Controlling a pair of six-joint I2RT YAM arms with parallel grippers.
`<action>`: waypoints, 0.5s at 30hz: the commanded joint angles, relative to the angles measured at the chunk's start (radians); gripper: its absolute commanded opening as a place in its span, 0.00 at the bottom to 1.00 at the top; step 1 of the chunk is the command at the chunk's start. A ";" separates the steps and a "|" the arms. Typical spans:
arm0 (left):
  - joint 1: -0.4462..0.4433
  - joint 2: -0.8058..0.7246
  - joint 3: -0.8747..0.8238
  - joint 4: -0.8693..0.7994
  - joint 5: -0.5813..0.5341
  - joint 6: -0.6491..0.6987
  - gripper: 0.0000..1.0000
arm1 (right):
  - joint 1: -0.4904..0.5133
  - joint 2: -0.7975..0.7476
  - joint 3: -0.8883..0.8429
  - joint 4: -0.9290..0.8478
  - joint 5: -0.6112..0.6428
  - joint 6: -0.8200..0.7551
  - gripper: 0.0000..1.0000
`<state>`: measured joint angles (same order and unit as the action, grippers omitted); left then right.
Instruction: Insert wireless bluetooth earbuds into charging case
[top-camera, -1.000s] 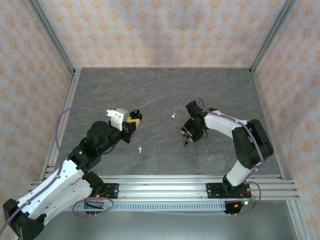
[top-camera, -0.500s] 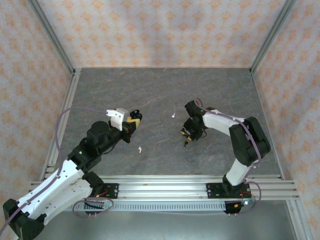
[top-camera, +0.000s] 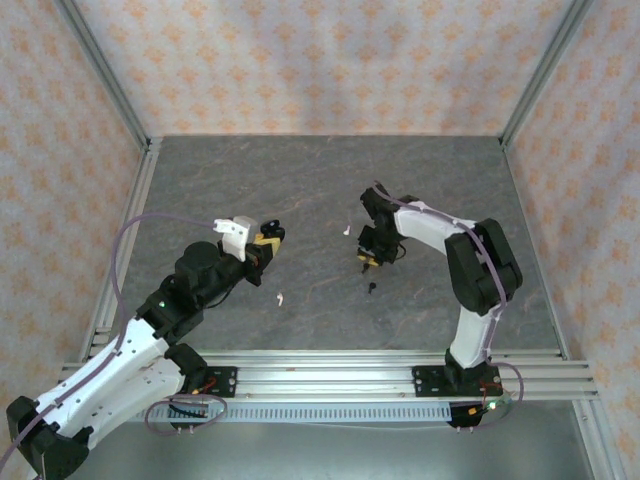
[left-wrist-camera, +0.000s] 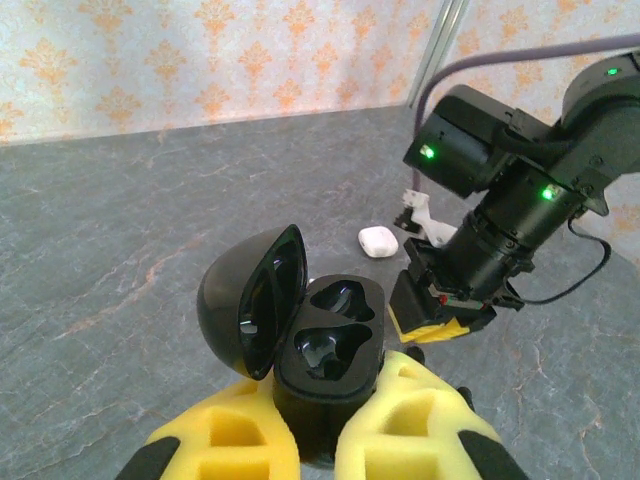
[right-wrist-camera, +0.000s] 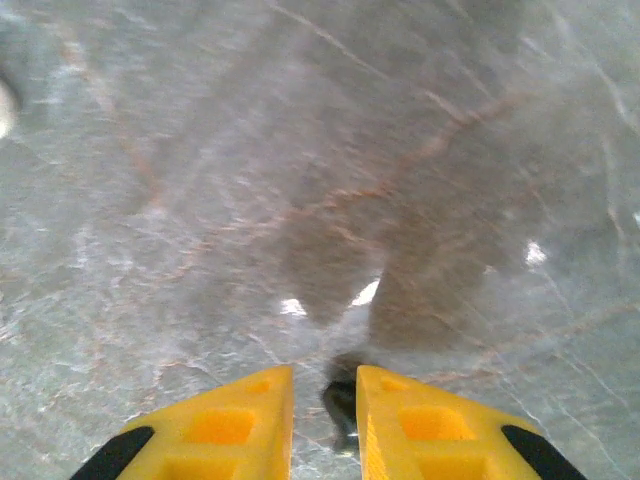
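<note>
My left gripper is shut on the black charging case, lid open and both sockets empty. The case hangs left of centre. My right gripper hovers right of centre, its jaws a narrow gap apart. A small dark thing sits blurred in that gap, against the right finger; I cannot tell whether it is gripped. One black earbud lies on the table just nearer than the right gripper. A white earbud lies left of the right gripper and shows beyond the case as the white earbud. Another white earbud lies near the left arm.
The grey stone-patterned table is fenced by patterned walls and aluminium posts. The right arm stands close beyond the case in the left wrist view. A rail runs along the near edge.
The right gripper's jaws have narrowed and it has shifted up and left, away from the black earbud, which stays on the table. The left gripper and case have not moved.
</note>
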<state>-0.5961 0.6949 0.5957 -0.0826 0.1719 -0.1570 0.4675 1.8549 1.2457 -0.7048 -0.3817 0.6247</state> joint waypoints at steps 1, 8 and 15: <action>-0.005 -0.002 0.027 0.011 0.004 0.008 0.00 | 0.031 0.034 0.081 -0.102 0.047 -0.154 0.24; -0.004 -0.002 0.035 0.004 0.002 0.005 0.00 | 0.059 0.000 0.131 -0.163 0.132 -0.140 0.31; -0.004 0.036 0.035 0.050 0.079 0.010 0.00 | 0.059 -0.038 0.088 -0.184 0.109 -0.080 0.35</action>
<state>-0.5957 0.7147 0.6018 -0.0799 0.1932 -0.1570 0.5266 1.8637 1.3556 -0.8375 -0.2913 0.5133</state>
